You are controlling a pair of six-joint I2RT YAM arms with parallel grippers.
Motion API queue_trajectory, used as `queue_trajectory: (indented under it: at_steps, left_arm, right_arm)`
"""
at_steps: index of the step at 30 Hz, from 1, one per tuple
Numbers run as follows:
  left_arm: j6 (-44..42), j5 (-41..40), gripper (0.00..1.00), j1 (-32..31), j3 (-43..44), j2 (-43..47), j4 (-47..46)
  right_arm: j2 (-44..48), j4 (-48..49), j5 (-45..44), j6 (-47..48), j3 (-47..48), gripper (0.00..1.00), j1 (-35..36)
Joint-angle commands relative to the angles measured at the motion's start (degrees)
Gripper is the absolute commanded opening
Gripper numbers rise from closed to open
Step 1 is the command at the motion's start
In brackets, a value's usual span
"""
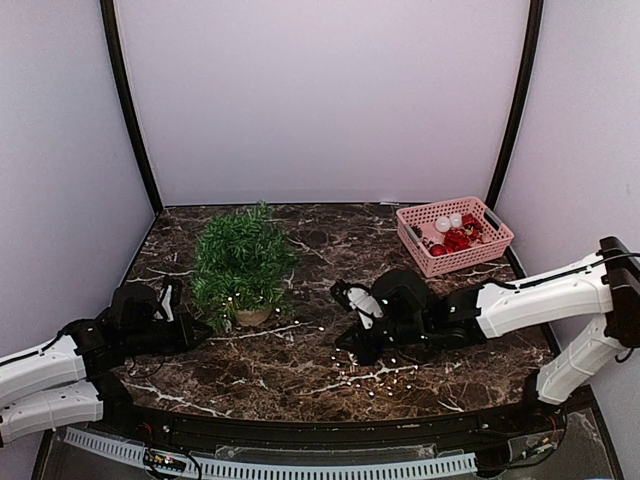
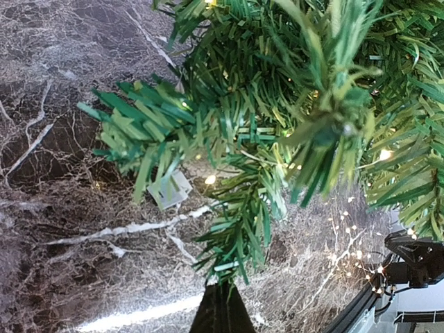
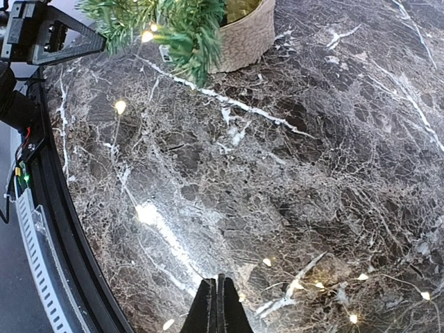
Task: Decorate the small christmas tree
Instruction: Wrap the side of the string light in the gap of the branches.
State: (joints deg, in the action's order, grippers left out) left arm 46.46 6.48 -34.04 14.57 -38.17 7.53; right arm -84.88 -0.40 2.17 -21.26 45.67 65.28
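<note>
Marble tabletop | lilac walls | tree left | left gripper closed | right gripper closed

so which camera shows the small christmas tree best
Top external: the whole small christmas tree shows, pot included. Left wrist gives only close branches with lit bulbs; right wrist catches just the pot and a few low branches.

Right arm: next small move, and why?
Probably keep the right gripper shut and carry the light string on around the tree: it looks shut on the wire, and the string is only partly on the tree.
</note>
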Motion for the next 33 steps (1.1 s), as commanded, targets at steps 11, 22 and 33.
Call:
queue_trajectory:
  at_steps: [11, 22, 33]
  left_arm:
    - [-1.9, -1.2, 0.0, 1.3, 1.1, 0.4, 2.8]
    - [-3.8, -0.6, 0.0, 1.8, 1.1, 0.5, 2.7]
    - [-6.2, -0.6, 0.0, 2.5, 1.1, 0.5, 2.6]
  right_arm:
    - [-18.1, 1.7, -1.8, -0.6, 6.3, 0.0, -0.6]
    - [-21.9, 2.6, -5.8, 3.4, 15.3, 0.0, -12.3]
    - [-21.7, 2.0, -7.2, 10.3, 28.5, 0.0, -14.9]
